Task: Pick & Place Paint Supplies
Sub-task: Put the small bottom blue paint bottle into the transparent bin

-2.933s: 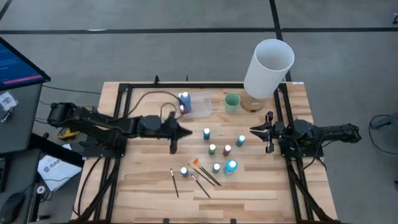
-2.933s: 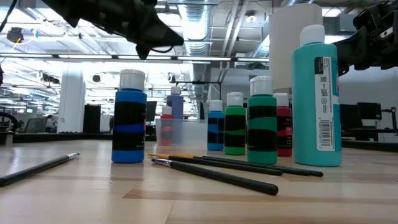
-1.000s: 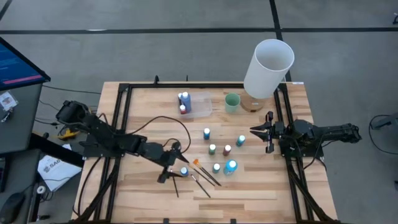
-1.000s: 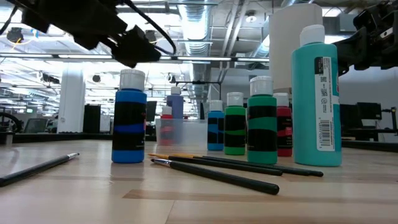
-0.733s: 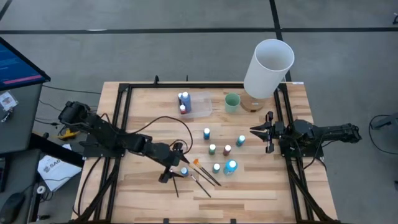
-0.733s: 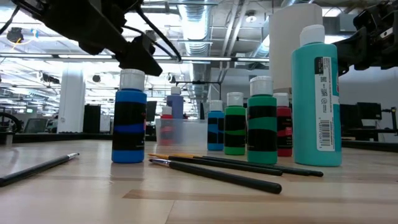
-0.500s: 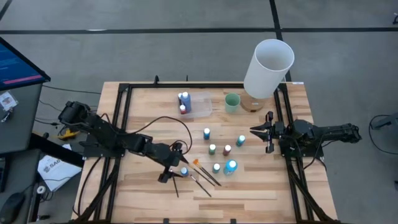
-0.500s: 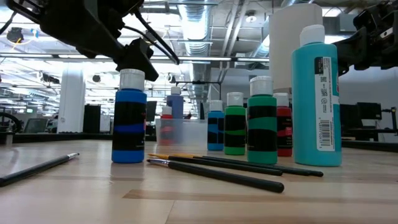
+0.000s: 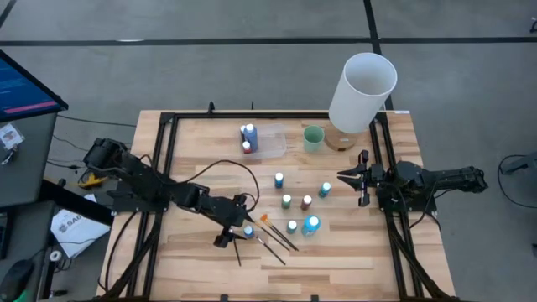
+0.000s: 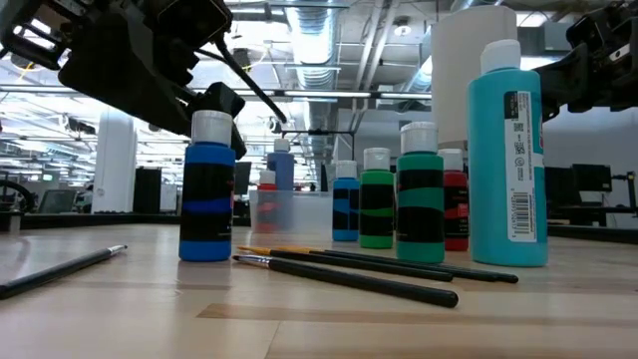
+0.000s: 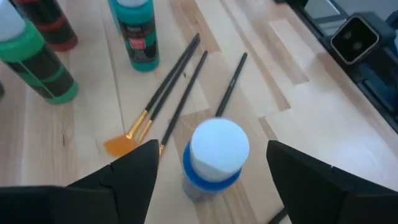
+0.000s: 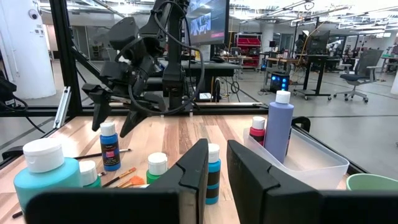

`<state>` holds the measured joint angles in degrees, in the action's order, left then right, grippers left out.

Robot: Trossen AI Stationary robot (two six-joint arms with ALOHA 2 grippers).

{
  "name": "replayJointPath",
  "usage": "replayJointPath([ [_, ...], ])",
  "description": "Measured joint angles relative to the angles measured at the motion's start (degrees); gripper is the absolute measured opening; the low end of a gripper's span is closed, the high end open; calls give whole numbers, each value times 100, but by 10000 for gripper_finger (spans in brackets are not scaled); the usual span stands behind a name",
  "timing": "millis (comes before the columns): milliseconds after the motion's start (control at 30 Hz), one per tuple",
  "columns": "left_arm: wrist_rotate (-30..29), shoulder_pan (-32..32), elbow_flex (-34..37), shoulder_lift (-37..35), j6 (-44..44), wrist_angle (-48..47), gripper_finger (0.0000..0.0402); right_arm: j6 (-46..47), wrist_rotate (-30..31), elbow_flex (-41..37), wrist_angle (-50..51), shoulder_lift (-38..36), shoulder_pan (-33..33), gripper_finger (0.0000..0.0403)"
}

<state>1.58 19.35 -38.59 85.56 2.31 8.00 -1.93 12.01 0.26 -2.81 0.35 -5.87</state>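
Observation:
Small paint bottles stand upright mid-table: a blue one [image 9: 247, 231], a dark blue one [image 9: 278, 179], green ones [image 9: 286, 201], a red one [image 9: 306, 202] and teal ones [image 9: 312, 224]. Thin brushes [image 9: 275, 236] lie flat beside them. My left gripper [image 9: 231, 222] is open, tilted down over the blue bottle [image 11: 214, 155]. One finger [image 11: 134, 171] stands on each side of its white cap, apart from it. My right gripper [image 9: 341, 176] hovers at the right with its fingers together, holding nothing.
A clear tray [image 9: 262, 141] at the back holds a purple bottle and a red one. A pale green cup [image 9: 313, 138] and a tall white cylinder [image 9: 362, 91] stand at the back right. Black frame rails [image 9: 164, 159] run along the table's sides. Bare wood lies along the near edge.
My left gripper, still open, has come down toward the blue bottle. Its fingers now stand level with the white cap. The bottle stands where it was.

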Motion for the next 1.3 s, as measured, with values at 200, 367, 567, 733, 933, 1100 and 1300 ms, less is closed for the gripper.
replayJointPath([
  [200,-159,22,-7,-92,-37,21,250,1,0,0,0,-1,-1,54],
  [367,-142,22,-1,-15,-35,-16,216,0,2,1,0,0,0,54],
  [567,-130,22,0,-15,-32,23,161,1,0,0,0,1,-1,54],
  [733,-131,22,0,-17,91,35,99,0,0,-1,0,-1,0,54],
  [933,-454,-17,0,-17,414,67,70,0,0,0,0,2,-1,54],
  [1100,-1116,-17,0,-17,448,108,70,0,0,-1,0,0,-2,54],
  [1300,-2342,-17,0,-398,530,132,70,0,0,2,0,0,-2,54],
])
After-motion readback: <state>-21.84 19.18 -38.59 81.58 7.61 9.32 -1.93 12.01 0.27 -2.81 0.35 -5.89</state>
